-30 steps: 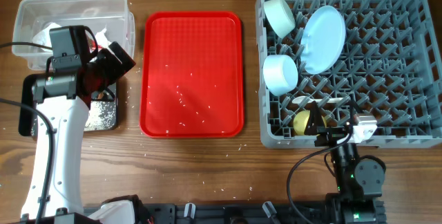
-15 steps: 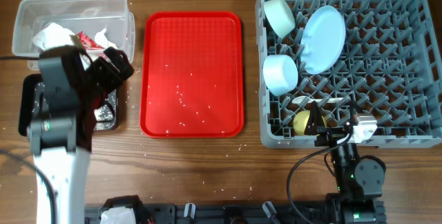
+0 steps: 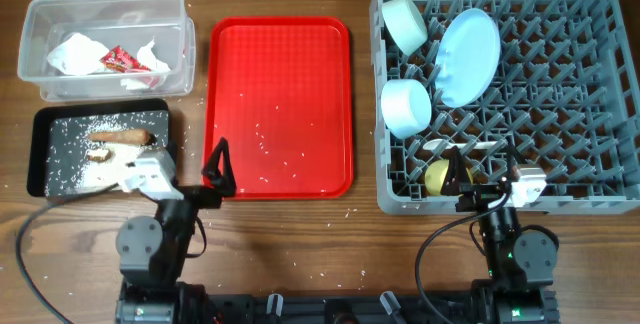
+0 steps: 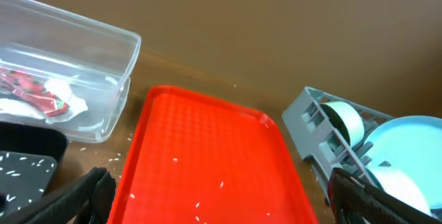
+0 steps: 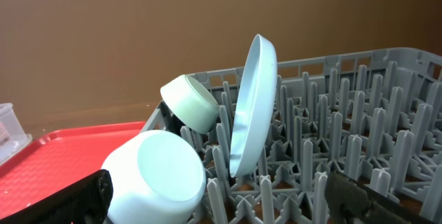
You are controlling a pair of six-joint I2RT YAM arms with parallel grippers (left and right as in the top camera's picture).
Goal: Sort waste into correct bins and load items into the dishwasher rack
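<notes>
Your left gripper (image 3: 216, 169), jaws apart, is nearer the rice grains (image 3: 265, 145), at two o'clock on the red tray (image 3: 280, 54).

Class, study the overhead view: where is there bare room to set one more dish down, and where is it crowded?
Free: the rack's right half, from the plate to its right wall, and the red tray, bar scattered grains. Crowded: the rack's left side, holding the green bowl, blue bowl, cup and spoon.
</notes>
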